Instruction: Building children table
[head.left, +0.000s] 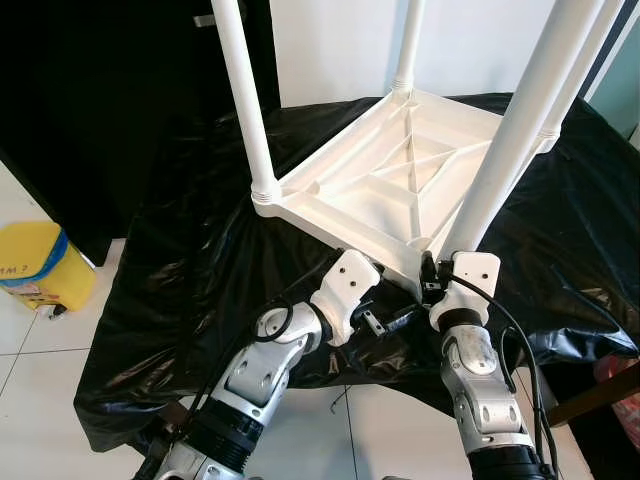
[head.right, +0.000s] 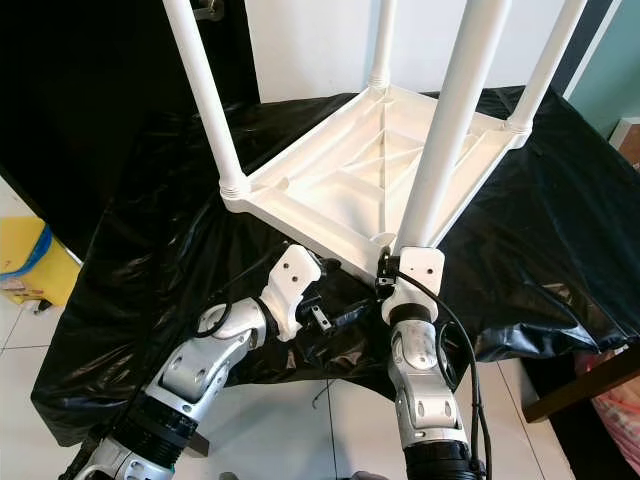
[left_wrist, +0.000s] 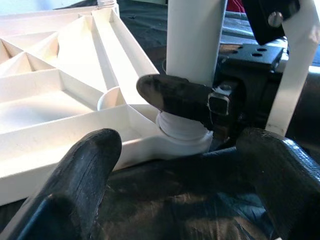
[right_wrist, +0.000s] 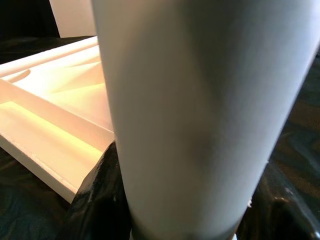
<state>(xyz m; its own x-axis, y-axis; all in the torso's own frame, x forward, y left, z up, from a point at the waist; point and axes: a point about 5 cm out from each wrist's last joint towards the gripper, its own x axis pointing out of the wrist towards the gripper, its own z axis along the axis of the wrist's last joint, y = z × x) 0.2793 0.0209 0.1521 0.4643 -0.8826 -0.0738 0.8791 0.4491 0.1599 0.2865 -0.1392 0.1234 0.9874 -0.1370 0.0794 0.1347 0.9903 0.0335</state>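
Observation:
The white plastic children's table (head.left: 390, 180) lies upside down on a black sheet (head.left: 180, 250), with its legs pointing up. My right gripper (head.left: 438, 265) is at the nearest corner, shut on the base of the near leg (head.left: 510, 150). In the right wrist view that leg (right_wrist: 195, 115) stands between the black fingers (right_wrist: 95, 200). My left gripper (head.left: 385, 320) hovers low over the sheet just in front of the same corner. It is open and holds nothing. The left wrist view has its fingers (left_wrist: 85, 185) spread wide before the leg socket (left_wrist: 182, 132).
A yellow container (head.left: 40, 265) stands on the white tile floor at the left. A black door stands behind on the left. A wooden edge (head.left: 590, 395) and something pink sit at the lower right. The sheet drapes over the near edge.

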